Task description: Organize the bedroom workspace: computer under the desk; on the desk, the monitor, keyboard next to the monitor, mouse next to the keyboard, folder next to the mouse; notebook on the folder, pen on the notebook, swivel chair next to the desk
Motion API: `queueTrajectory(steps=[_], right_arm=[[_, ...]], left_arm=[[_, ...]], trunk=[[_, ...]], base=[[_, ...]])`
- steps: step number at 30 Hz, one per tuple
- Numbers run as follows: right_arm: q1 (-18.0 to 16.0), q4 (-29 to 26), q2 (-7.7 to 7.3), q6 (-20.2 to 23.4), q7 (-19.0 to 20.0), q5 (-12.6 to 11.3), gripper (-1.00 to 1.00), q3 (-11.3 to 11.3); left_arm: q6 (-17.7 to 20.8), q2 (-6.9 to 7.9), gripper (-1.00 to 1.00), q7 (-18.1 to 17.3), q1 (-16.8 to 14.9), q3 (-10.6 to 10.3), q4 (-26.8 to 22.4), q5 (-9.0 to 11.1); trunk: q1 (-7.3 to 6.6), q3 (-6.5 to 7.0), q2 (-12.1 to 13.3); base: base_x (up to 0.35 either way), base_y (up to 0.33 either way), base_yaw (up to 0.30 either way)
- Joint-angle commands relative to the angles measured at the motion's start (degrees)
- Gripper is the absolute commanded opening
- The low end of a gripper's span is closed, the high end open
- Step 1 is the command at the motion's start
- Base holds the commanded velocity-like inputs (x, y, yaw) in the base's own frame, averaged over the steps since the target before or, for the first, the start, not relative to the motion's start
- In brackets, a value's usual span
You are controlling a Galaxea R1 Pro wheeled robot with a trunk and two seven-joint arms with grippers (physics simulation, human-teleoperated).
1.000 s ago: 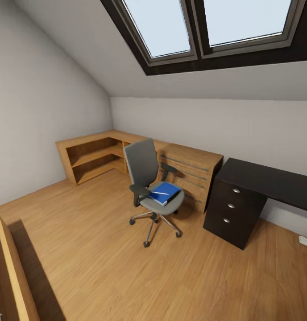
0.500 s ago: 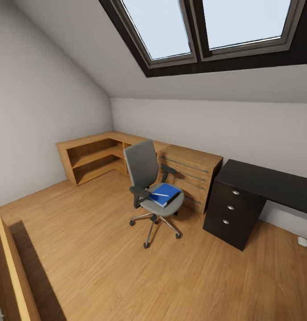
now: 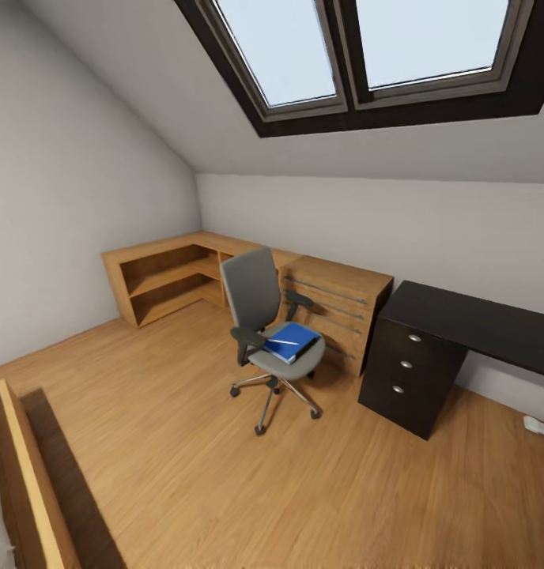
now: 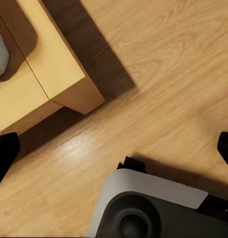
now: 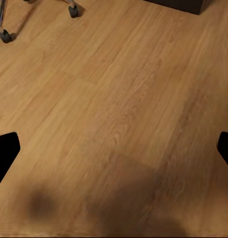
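Note:
The grey swivel chair (image 3: 260, 316) stands mid-room on the wood floor, left of the desk (image 3: 462, 320) with its black top and dark three-drawer unit (image 3: 406, 375). On the seat lies the blue folder (image 3: 292, 342) with a slim white pen (image 3: 283, 342) across it. I cannot make out the notebook. The computer, monitor, keyboard and mouse are out of view. My left gripper (image 4: 114, 153) is open above the floor, and my right gripper (image 5: 114, 151) is open over bare floor, a way short of the chair's casters (image 5: 73, 10).
A low light-wood shelf and drawer cabinet (image 3: 224, 276) runs along the far wall behind the chair. A light-wood furniture edge (image 3: 23, 474) sits at near left, with its corner (image 4: 59, 79) close to my base (image 4: 143, 208). A small white object (image 3: 539, 427) lies on the floor at right.
The whole head view has shifted slightly, so the camera has moved. The chair, folder and desk keep their places in the room.

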Motion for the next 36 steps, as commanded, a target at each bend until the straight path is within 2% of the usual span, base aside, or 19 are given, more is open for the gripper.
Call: queueTrajectory(steps=[1, 6, 10, 22, 36], right_arm=[[-0.1, 0.1, -0.07, -0.1, 0.6, -0.2, 1.0, -0.4], [-0.1, 0.2, -0.18, 0.4, 0.6, -0.2, 1.0, -0.4], [-0.1, 0.1, -0.07, 2.8, 0.5, -0.2, 1.0, -0.4], [-0.1, 0.1, 0.02, 3.1, 0.4, -0.2, 1.0, -0.4], [-0.1, 0.1, -0.09, 3.1, 0.5, -0.2, 1.0, -0.3]], left_arm=[[-0.1, -0.01, 1.0, 0.2, 0.0, 0.0, 0.0, -0.1], [-0.1, -0.1, 1.0, 0.2, 0.0, 0.0, 0.0, 0.0], [-0.1, -0.1, 1.0, 0.2, 0.0, 0.0, 0.0, 0.0], [-0.1, -0.16, 1.0, 0.2, -0.1, 0.0, 0.0, 0.0], [0.1, -0.25, 1.0, 0.2, 0.0, 0.0, 0.0, 0.0]], trunk=[[-0.03, -0.06, 0.0], [-0.03, -0.08, 0.0], [-0.03, -0.09, 0.0], [-0.03, -0.08, 0.0], [-0.03, 0.32, 0.0]], base=[[-0.319, 0.0, 0.0], [-0.336, 0.0, -0.101], [-0.337, 0.0, -0.051], [-0.337, 0.0, -0.015], [-0.31, -0.134, -0.23]])
